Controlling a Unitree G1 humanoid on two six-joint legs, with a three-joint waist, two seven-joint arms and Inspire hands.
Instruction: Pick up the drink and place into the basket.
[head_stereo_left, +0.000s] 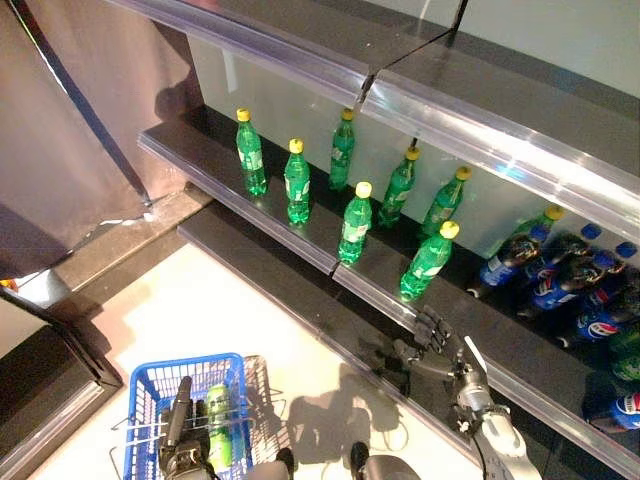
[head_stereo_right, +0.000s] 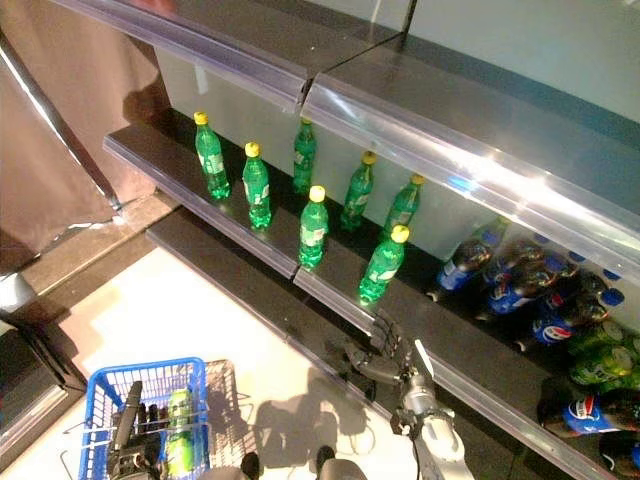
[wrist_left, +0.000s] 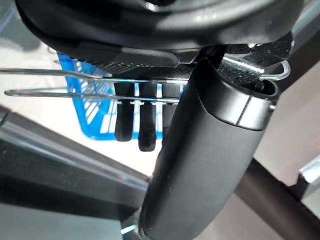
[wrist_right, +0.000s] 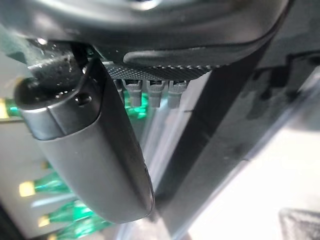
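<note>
Several green drink bottles with yellow caps stand on the middle shelf; the nearest one (head_stereo_left: 428, 262) is close to the shelf's front edge. My right hand (head_stereo_left: 430, 335) hovers open just below and in front of that bottle, level with the shelf lip, holding nothing; its fingers (wrist_right: 150, 92) point toward the green bottles (wrist_right: 50, 185). At the bottom left my left hand (head_stereo_left: 180, 455) is shut on the wire handle (wrist_left: 60, 75) of a blue basket (head_stereo_left: 140, 385). One green drink (head_stereo_left: 218, 420) lies inside the basket.
Blue cola bottles (head_stereo_left: 555, 285) stand at the right end of the shelf. A lower shelf ledge (head_stereo_left: 300, 300) juts out below, and an upper shelf (head_stereo_left: 480, 120) overhangs the bottles. A dark curtain (head_stereo_left: 70, 130) hangs at the left, above pale floor (head_stereo_left: 190, 310).
</note>
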